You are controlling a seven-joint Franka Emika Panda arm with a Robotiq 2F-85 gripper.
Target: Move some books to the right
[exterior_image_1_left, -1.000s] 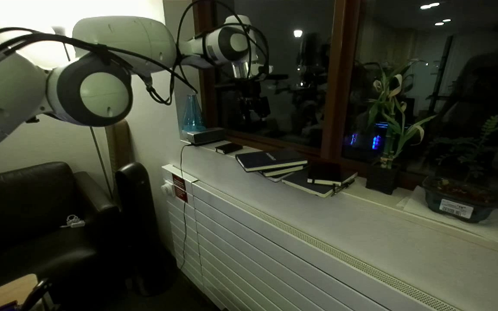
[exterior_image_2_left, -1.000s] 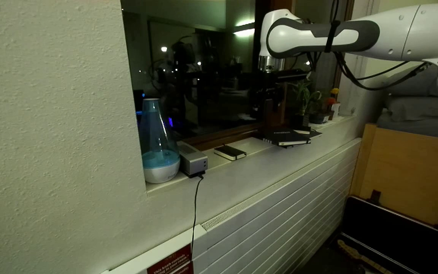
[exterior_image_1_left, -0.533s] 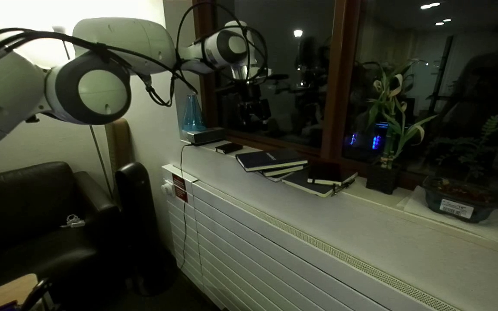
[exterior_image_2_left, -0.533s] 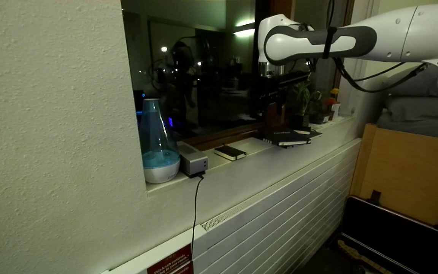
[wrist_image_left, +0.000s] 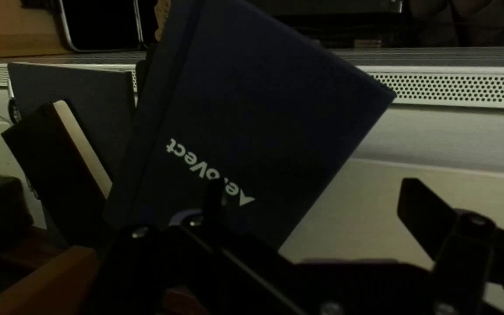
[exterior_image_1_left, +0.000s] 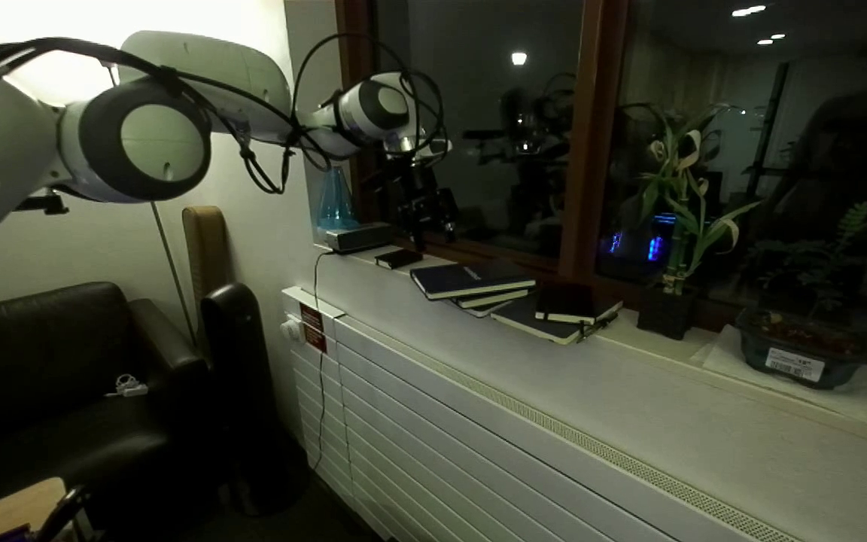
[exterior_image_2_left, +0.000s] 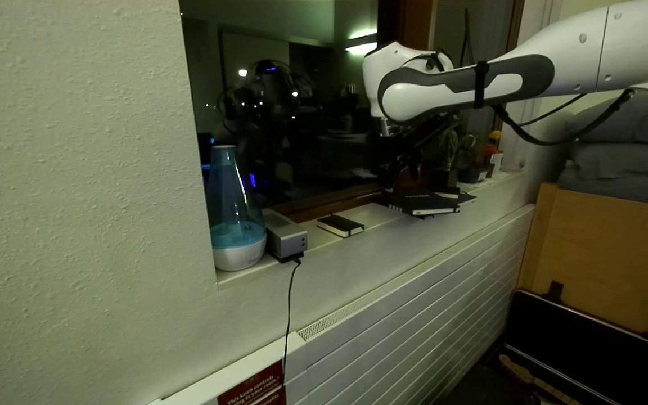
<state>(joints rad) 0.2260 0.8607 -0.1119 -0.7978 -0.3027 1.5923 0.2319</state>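
Observation:
A dark blue book (exterior_image_1_left: 471, 280) with white lettering lies on top of thinner books (exterior_image_1_left: 497, 296) on the windowsill. It also shows in an exterior view (exterior_image_2_left: 422, 202) and large in the wrist view (wrist_image_left: 243, 109). Beside it a small black book (exterior_image_1_left: 565, 302) lies on a larger grey book (exterior_image_1_left: 531, 320). A small black notebook (exterior_image_2_left: 341, 225) lies apart, near the grey box. My gripper (wrist_image_left: 313, 190) is open with nothing between its fingers. In the wrist view one finger overlaps the lettered cover and the other overlaps the sill. The gripper (exterior_image_1_left: 434, 239) hangs above the sill, near the window.
A blue translucent container (exterior_image_2_left: 237, 225) and a grey box (exterior_image_2_left: 286, 236) with a cable stand at one end of the sill. A tall potted plant (exterior_image_1_left: 676, 226) and a low planter (exterior_image_1_left: 802, 350) stand beyond the books. The window frame (exterior_image_1_left: 588, 150) rises behind.
My gripper has come down toward the sill and tilted. The books have not moved.

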